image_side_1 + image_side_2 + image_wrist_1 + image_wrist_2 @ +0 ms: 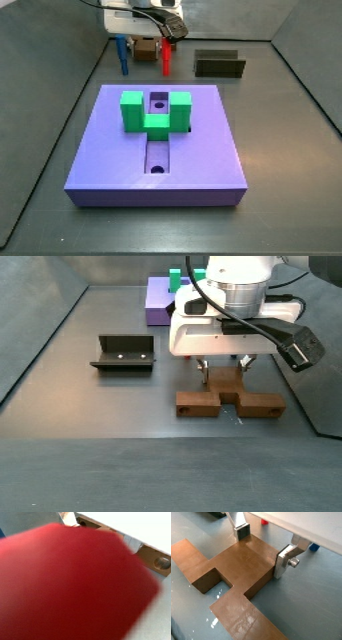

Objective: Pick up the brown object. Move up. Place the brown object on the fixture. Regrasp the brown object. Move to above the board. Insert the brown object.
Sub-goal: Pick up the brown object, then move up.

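The brown object (238, 572) is a chunky brown piece with arms reaching out from a middle block, and it lies on the grey floor (80, 406). My gripper (264, 546) straddles that middle block, one silver finger (286, 559) flat against its side and the other against the far edge, with no gap showing. In a side view the gripper (225, 378) stands straight over the brown object (198, 404). The dark fixture (123, 353) sits apart on the floor. The purple board (201, 150) carries a green U-shaped block (154, 110).
A red upright peg (166, 55) stands close beside the gripper and fills a wrist view as a red blur (67, 587). Grey walls (54, 60) enclose the floor. The fixture (219, 66) stands beyond the board's far end.
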